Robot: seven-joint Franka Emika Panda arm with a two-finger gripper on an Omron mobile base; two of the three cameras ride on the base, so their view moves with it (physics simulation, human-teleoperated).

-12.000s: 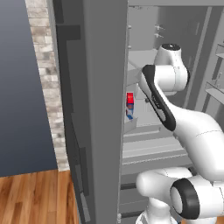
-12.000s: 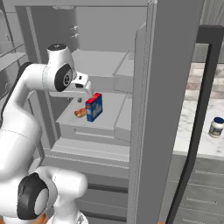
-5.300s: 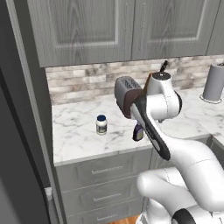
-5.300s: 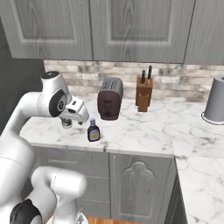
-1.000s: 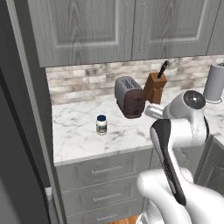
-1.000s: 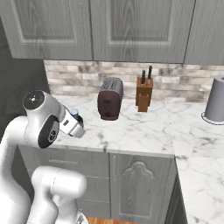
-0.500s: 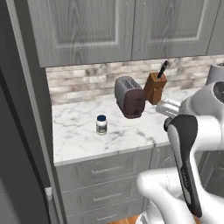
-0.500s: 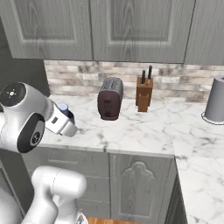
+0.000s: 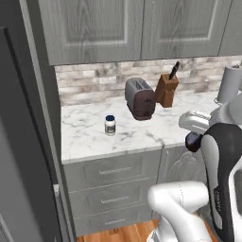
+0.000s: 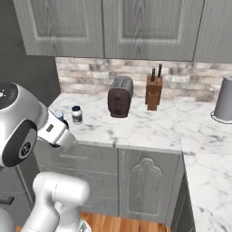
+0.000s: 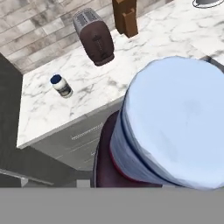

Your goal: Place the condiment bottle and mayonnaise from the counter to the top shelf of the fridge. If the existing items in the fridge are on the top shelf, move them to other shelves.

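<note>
- The end effector is clamped on the condiment bottle. In the hand view the bottle's pale blue-white cap and dark red-brown body crowd the frame from about 3 to 6 o'clock, right up against the camera.
- In the right base view you can just see the pale cap poking out beside the white wrist, lifted off the table and hanging over its front edge near the 9 o'clock side of the picture.
- In the left base view a dark bit that looks like the bottle sits at the end of the wrist, around 3 o'clock, out in front of the table edge.
- The mayonnaise stands upright on the table, white jar with a dark blue lid, well apart from the bottle. In the hand view it's at about 10 o'clock; in the right base view it's just past the cap.
- A dark toaster sits behind and to the side of the mayonnaise, near the brick backsplash, with a wooden knife block just beside it.
- A grey canister-type thing stands at the far end of the table, 3 o'clock in the right base view.
- The fridge takes up the 9 o'clock side of the left base view, dark grey. Its inside isn't visible from here.
</note>
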